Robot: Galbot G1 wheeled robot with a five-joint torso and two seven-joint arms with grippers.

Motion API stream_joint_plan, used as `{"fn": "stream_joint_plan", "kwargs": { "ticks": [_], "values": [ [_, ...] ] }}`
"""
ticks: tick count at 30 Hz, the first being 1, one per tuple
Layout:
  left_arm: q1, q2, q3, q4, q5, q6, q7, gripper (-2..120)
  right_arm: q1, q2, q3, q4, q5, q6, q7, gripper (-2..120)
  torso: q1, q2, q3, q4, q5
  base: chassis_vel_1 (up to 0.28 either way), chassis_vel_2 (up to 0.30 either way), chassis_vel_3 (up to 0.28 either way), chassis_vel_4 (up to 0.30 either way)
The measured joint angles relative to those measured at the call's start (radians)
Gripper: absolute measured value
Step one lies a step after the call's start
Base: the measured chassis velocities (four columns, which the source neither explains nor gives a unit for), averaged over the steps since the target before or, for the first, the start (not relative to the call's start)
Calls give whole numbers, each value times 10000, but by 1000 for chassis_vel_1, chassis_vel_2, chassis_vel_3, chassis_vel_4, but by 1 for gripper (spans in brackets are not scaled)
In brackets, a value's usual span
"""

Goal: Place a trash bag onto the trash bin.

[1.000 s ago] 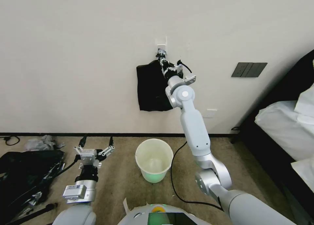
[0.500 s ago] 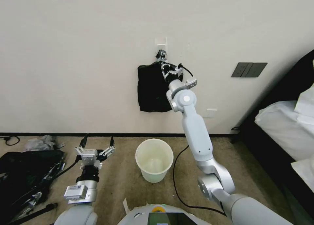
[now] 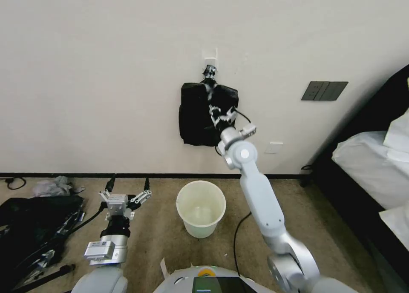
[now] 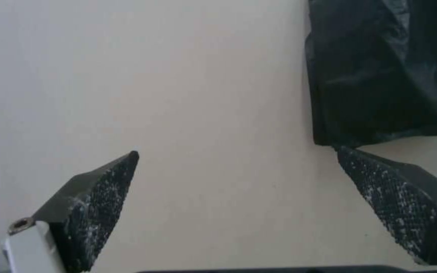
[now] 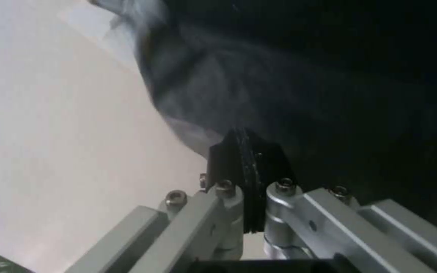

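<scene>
A bedroom: white-sheeted bed (image 3: 375, 165), carpet (image 3: 162, 233), wall switch panel (image 3: 324, 90).

Our arms are pale grey-white tubes with round silver joints. The left pincer (image 3: 124, 196) has silver linkages, black cross-hatched pads (image 4: 99, 204) and black cables. The right pincer (image 5: 244, 159) has black fingers on silver, hex-bolted links, with a thin black cable.

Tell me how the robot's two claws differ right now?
The left gripper hangs low over the beige carpet, beside the round cream-white plastic bin; the right gripper is raised to the flat black plastic bag bundle hanging on the wall. The left gripper's fingers are spread wide and empty; the right gripper's are pressed together on nothing, in front of glossy black plastic. Both are grey metal with dark tips.
</scene>
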Motion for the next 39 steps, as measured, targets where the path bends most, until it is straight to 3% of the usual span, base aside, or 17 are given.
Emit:
{"fn": "stream_joint_plan", "kwargs": {
  "ticks": [8,13,23,39],
  "values": [
    [-69,-2,45,0,10,-23,53,100,-746,-211,-24,409,-2,2,-41,0,0,0,1,-1,0,0,0,0,0],
    [-116,-48,82,0,44,-83,129,100,69,-34,223,145,-8,-97,-77,0,0,0,1,0,-1,0,0,0,0],
    [-171,-132,161,0,108,-168,206,100,2299,663,379,-1187,-54,354,720,37,0,0,2,2,-2,0,0,0,0],
    [-239,-70,163,0,84,-184,213,100,2421,713,475,-1508,-159,392,955,91,1,0,1,2,-1,0,0,0,0]
  ]
}}
